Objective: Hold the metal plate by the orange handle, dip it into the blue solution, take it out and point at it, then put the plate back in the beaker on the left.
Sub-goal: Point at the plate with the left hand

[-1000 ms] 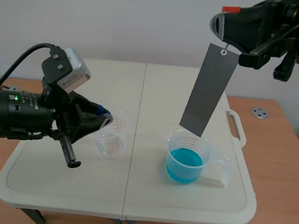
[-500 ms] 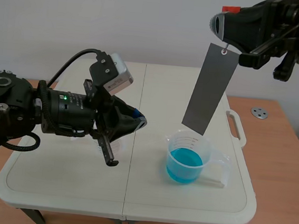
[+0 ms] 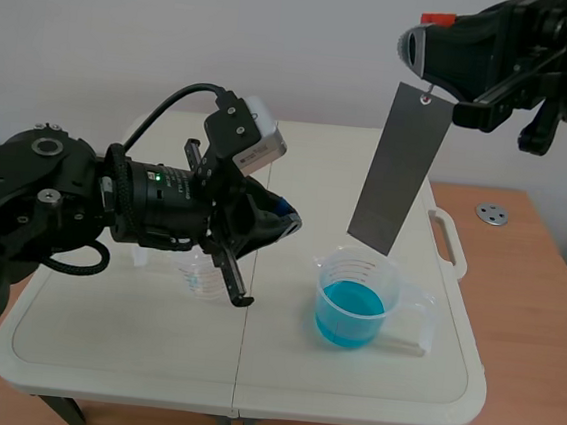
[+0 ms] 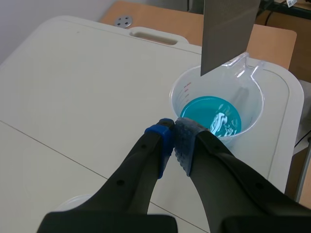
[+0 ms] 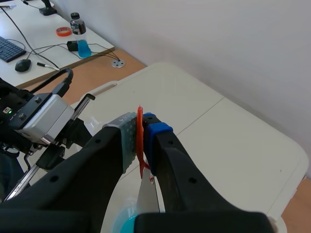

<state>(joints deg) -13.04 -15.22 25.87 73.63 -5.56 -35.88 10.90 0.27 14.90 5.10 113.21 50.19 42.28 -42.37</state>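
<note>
Pointing the left gripper (image 3: 288, 221) at the hanging metal plate (image 3: 400, 169)
Pinched shut on nothing, it aims toward two o'clock, where the plate hangs nearly upright, clear of its tips, lower edge just above the beaker of blue solution (image 3: 355, 302); farther up, the right gripper (image 5: 141, 128) clamps the orange handle (image 5: 140, 141).

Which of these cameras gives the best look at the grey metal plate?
The scene view: the whole plate hangs from the right claw above the beaker. The left wrist view catches only its lower end; the right wrist view mostly the orange handle.
</note>
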